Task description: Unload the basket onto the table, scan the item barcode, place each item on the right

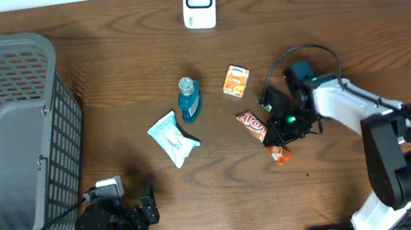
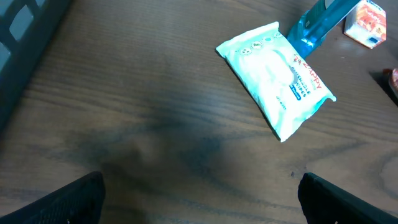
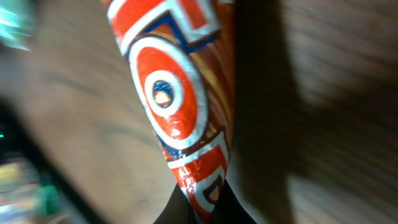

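Red-wrapped candy bar (image 3: pixel 180 112) fills the right wrist view, its middle part pinched between the tips of the right gripper (image 3: pixel 200 208), whose jaws are closed together on the wrapper. From overhead the same gripper (image 1: pixel 279 130) sits across the bar's middle, with the candy bar (image 1: pixel 253 124) lying slantwise on the table (image 1: pixel 100 49) right of centre. Whether the bar is off the wood or flat on it I cannot tell. The wrist picture is blurred, so the wrapper's print shows only as red, white and blue shapes, and no barcode can be made out.

The bar's near end sticks out past the gripper, on its near side. An orange carton (image 1: pixel 236 80) stands farther back. A blue bottle (image 1: pixel 189 99) lies near it to the left, touching a pale wipes packet (image 1: pixel 172 138).

The left gripper (image 2: pixel 199 214) hangs above bare wood near the front edge, jaws spread wide and holding nothing; only its two dark fingertips (image 2: pixel 68 202) show, cut off by the frame. A grey basket (image 1: pixel 68 110) fills the left side. The white scanner (image 1: pixel 199 1) stands at the far edge, well apart from the bar.
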Available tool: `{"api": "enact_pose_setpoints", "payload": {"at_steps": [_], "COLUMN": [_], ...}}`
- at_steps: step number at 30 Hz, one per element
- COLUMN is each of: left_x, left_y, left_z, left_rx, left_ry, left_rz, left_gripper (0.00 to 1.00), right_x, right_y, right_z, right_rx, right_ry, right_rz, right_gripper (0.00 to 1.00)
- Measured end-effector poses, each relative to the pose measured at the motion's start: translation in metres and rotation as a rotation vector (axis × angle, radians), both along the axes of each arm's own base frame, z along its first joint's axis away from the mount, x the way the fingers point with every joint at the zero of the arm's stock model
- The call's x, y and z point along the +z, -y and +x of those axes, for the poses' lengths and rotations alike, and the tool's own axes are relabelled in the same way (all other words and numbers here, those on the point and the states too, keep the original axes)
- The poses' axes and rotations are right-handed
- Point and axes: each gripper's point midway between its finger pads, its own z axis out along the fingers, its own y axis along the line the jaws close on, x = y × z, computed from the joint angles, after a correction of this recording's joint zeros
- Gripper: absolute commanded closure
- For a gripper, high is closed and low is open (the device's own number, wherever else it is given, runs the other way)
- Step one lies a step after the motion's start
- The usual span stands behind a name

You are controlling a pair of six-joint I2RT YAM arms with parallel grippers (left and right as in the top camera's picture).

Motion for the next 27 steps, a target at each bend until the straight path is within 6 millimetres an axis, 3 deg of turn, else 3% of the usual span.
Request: {"api": "enact_pose_setpoints", "payload": {"at_steps": [1,2,5,10,14,19,25,27], "left_x": [0.000,0.000,0.000,0.000,0.000,0.000,0.000,0.000], "left_y": [0.000,0.000,0.000,0.000,0.000,0.000,0.000,0.000], "left_z": [0.000,0.000,0.000,0.000,0.000,0.000,0.000,0.000], "left_rx": [0.000,0.000,0.000,0.000,0.000,0.000,0.000,0.000], "left_ry": [0.000,0.000,0.000,0.000,0.000,0.000,0.000,0.000], "left_rz": [0.000,0.000,0.000,0.000,0.000,0.000,0.000,0.000], "left_gripper": [0.01,0.01,0.01,0.01,0.01,0.01,0.01,0.01], "right_x": [0.006,0.029,0.070,0.116,0.131,0.137,0.143,0.145], "right_y": [-0.004,-0.017,-0.031,-0.041,-0.046,-0.056,-0.078,-0.085], "right_z": [0.000,0.006,0.020,0.025,0.026,0.023,0.021,0.020], "right_rx": [-0.015,-0.045,-0.070,-0.063,-0.003,0.167,0.400,0.430], "right_ry": [-0.020,-0.039,-0.018,0.016,0.105,0.343,0.634,0.647], "right_rz": [0.058,0.221,0.492,0.783,0.879,0.947,1.007,1.018], "right_gripper": [0.99,0.99,0.99,0.99,0.99,0.99,0.99,0.99]}}
